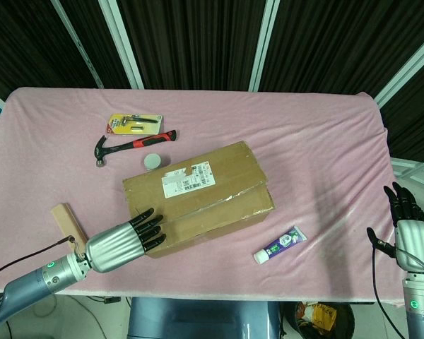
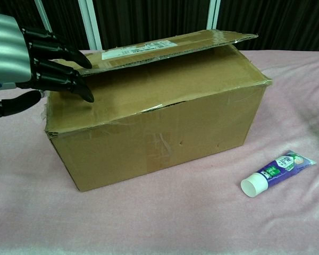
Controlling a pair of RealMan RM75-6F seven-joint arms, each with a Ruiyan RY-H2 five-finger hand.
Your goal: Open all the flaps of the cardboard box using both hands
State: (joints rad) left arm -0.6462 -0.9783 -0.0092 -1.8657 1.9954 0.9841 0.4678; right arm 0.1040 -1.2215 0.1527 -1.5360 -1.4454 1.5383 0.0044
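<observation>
in chest view only, labelled flap (image 2: 170, 45) visibly raised.

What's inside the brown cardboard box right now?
Cannot tell: the brown cardboard box has only its labelled top flap slightly lifted; the contents stay covered.
</observation>
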